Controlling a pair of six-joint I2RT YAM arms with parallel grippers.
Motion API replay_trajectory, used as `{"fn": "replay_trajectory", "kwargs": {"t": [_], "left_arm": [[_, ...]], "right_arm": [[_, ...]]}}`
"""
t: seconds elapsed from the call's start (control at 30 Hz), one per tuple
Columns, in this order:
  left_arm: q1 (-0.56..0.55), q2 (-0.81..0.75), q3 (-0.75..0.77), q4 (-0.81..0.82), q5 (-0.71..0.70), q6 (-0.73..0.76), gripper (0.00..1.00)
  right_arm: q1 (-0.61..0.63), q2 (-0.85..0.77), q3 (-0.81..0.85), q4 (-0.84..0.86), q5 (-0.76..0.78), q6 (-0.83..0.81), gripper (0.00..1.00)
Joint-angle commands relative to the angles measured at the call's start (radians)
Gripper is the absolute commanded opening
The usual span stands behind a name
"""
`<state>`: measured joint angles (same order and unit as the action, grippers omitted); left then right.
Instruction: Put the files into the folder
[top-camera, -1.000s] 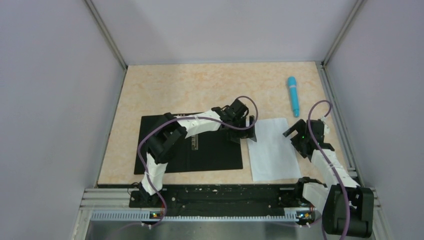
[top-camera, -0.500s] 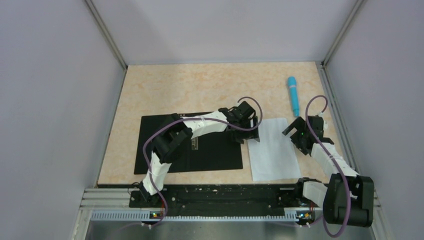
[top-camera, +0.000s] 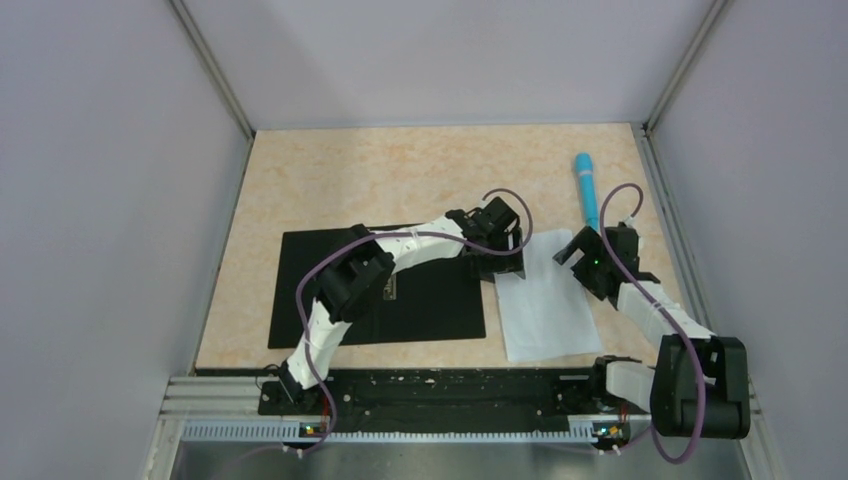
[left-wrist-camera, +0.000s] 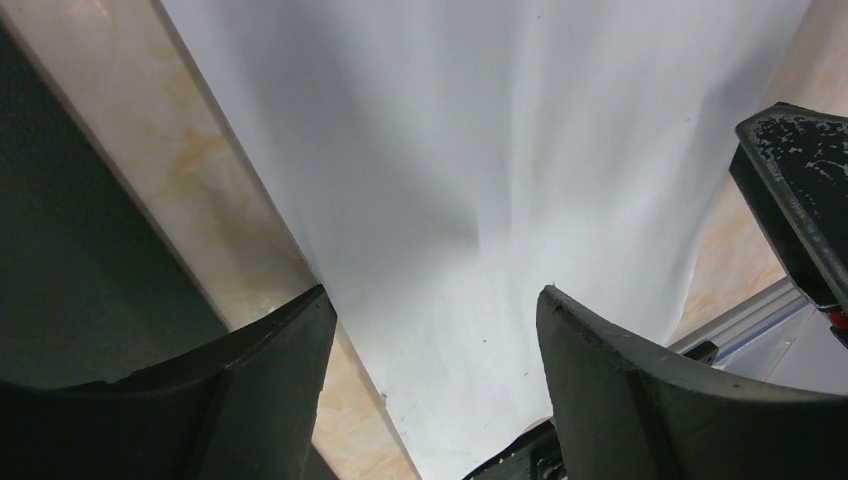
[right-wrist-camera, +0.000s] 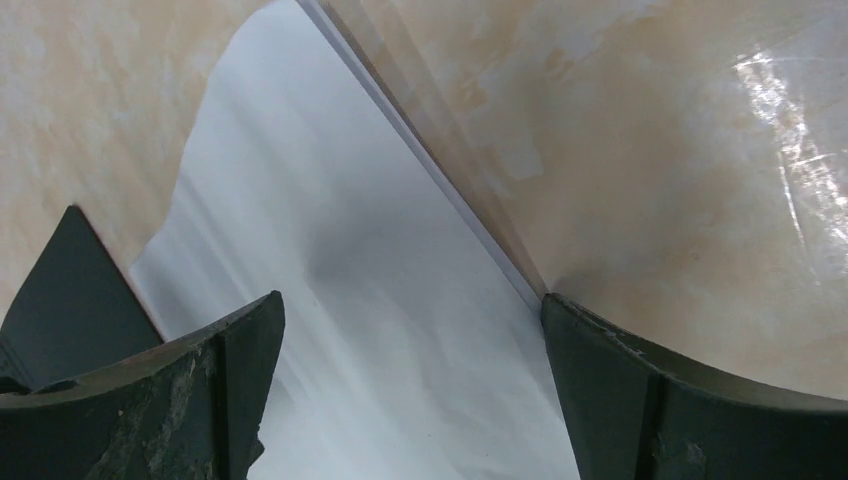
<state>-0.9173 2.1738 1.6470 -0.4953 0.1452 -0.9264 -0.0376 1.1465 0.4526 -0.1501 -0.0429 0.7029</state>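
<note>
1. The desk (top-camera: 400, 180) is walled on its left, far and right edges. The widest stretch of bare top runs along the far edge.
2. The folder (top-camera: 430, 310) lies flat and open, black side up, toward the near-left corner. Its near edge is close to the desk's near edge.
3. The paper (top-camera: 545, 305) lies flat just beside the folder's right edge, and a thin strip of desk shows between them.
4. The pen (top-camera: 586, 192) lies near the far-right corner, apart from the paper.
5. Counted: one folder, one sheet that I can see, one pen and two hands.
6. The left hand (top-camera: 500, 262) hangs over the sheet's far-left corner. Its fingers (left-wrist-camera: 270, 370) are spread and grip nothing.
7. The right hand (top-camera: 578, 250) hangs over the sheet's far-right edge. It is fully spread and empty.
8. The sheet rests on the desk, outside the folder.
</note>
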Motion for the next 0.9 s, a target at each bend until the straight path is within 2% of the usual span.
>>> {"fn": "replay_trajectory", "kwargs": {"t": [0.0, 0.47, 0.63, 0.77, 0.87], "left_arm": [[0.012, 0.089, 0.013, -0.044, -0.030, 0.064, 0.79], [0.063, 0.130, 0.061, -0.043, 0.050, 0.157, 0.77], [0.071, 0.153, 0.098, -0.055, 0.082, 0.201, 0.76], [0.073, 0.166, 0.107, -0.055, 0.101, 0.210, 0.75], [0.074, 0.163, 0.105, -0.052, 0.105, 0.213, 0.74]], "right_arm": [[0.023, 0.051, -0.046, -0.042, -0.113, 0.019, 0.99], [0.031, 0.004, -0.010, -0.046, -0.245, -0.059, 0.99], [0.100, 0.003, -0.008, -0.055, -0.246, -0.064, 0.98], [0.106, -0.002, -0.011, -0.058, -0.245, -0.061, 0.91], [0.107, -0.013, -0.006, -0.070, -0.234, -0.060, 0.81]]}}
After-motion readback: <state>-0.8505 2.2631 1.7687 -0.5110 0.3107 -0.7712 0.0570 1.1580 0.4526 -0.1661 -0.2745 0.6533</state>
